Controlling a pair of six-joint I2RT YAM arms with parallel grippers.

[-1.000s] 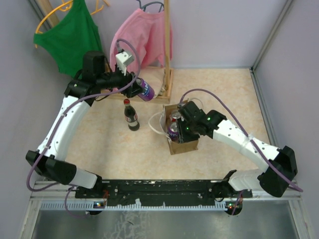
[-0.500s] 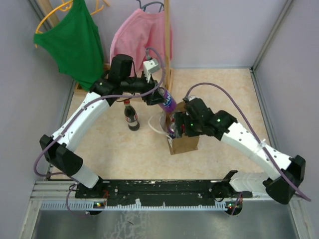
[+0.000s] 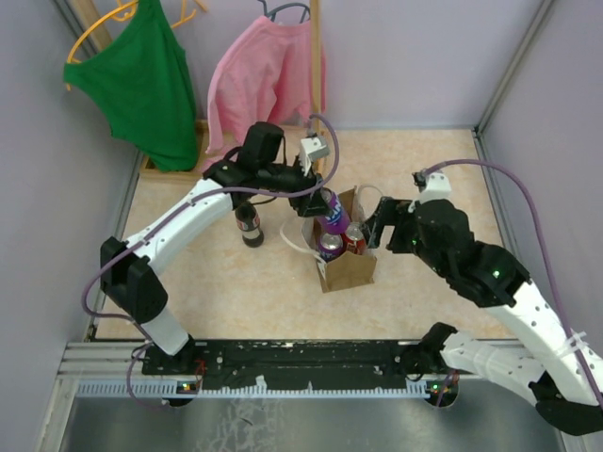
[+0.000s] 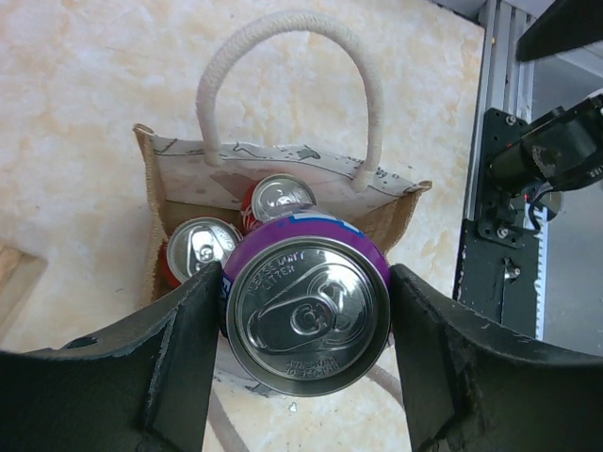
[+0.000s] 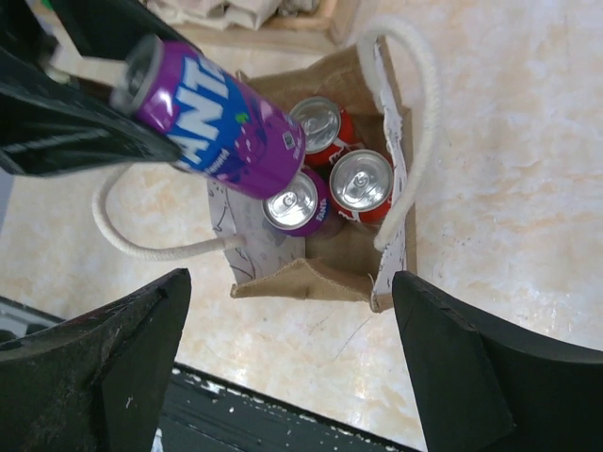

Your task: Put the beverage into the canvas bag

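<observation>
A purple Fanta can [image 3: 332, 209] is the beverage in hand; my left gripper [image 3: 325, 200] is shut on it, tilted just above the mouth of the canvas bag [image 3: 350, 271]. From the left wrist I look at the can's top [image 4: 308, 315] between both fingers, with the bag [image 4: 283, 158] below. In the bag stand a purple can [image 5: 292, 202] and two red cans [image 5: 363, 184]. My right gripper [image 5: 290, 281] is open and empty, raised over the bag's near edge [image 5: 311, 278]; in the top view it [image 3: 374, 226] sits just right of the bag.
A dark cola bottle [image 3: 249, 221] stands upright left of the bag, under the left arm. A wooden clothes stand [image 3: 316, 113] with a green top [image 3: 141, 80] and a pink top [image 3: 264, 80] is at the back. Walls close in left, back and right.
The left arm swung right, carrying the purple can from beside the stand to above the bag. The right gripper opened and drew back to the right of the bag.
</observation>
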